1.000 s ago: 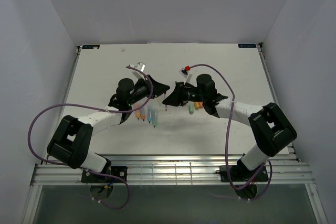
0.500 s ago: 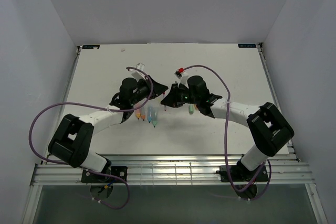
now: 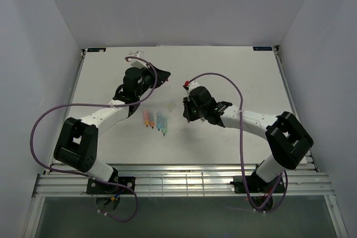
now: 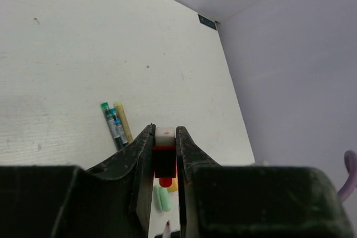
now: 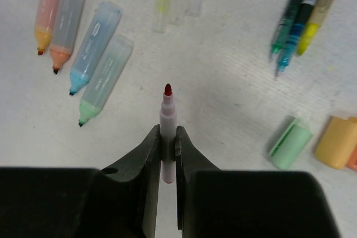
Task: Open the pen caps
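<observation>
- Pinching a red cap (image 4: pixel 164 160) with a white end, your left claw (image 4: pixel 164 133) is pressing both fingers against the cap's sides and holding it above the white table (image 4: pixel 83 54).
- Past that claw's fingertips, in the gap under the held cap, a pale green cap (image 4: pixel 163 198) and an orange cap (image 4: pixel 173 185) are lying on the table just beside each other.
- Ahead and left of the same fingertips, three thin pens (image 4: pixel 116 122) in green, teal and yellow are lying side by side, touching.
- Your right claw (image 5: pixel 167 136) is clamping a thin white pen (image 5: pixel 167 112) between its fingers, and the pen's bare red tip is sticking out ahead of the fingertips.
- Ahead and left of the right claw, you are looking at four thick translucent barrels with bare tips lying in a row: two orange barrels (image 5: pixel 58 12), a blue barrel (image 5: pixel 92 43) and a green barrel (image 5: pixel 106 79).
- Straight ahead of the right claw, farther off, a pale yellow translucent piece (image 5: pixel 163 6) is lying on the table; it is too blurred to name.
- To the right of the right claw's fingers, the pale green and orange caps are resting close together, with the thin pens farther ahead on that side.
- From above, your two claws are sitting well apart, the left one nearer the back wall.
</observation>
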You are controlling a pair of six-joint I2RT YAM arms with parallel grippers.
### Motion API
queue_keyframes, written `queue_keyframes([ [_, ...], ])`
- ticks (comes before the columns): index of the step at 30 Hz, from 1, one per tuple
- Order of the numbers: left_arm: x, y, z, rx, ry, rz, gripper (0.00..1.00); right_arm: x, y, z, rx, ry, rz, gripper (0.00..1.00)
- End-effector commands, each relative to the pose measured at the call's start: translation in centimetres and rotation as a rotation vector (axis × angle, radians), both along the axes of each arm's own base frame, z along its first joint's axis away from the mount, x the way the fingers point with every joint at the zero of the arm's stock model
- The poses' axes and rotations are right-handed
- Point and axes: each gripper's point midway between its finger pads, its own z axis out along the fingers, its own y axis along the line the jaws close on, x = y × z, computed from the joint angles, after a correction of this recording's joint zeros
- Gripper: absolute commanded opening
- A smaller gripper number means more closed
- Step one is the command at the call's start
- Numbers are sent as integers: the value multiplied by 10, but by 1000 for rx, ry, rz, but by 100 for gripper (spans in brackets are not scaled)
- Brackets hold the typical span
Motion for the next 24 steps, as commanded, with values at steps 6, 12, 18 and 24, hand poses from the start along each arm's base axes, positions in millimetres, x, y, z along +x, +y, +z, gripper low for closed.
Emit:
queue_keyframes([
  [6,-21,19,-65,247,104,-109,0,74,-30,46,131,-15,-60,8],
  [12,-23,28,-102,329,171,-134,0,124,-56,43,156,-4,-97,8],
  [18,-15,19,-129,335,233,-209,0,158,-61,35,128,-2,-98,8],
  [24,-9,16,-155,348,283,-223,0,173,-62,16,106,20,-104,8],
])
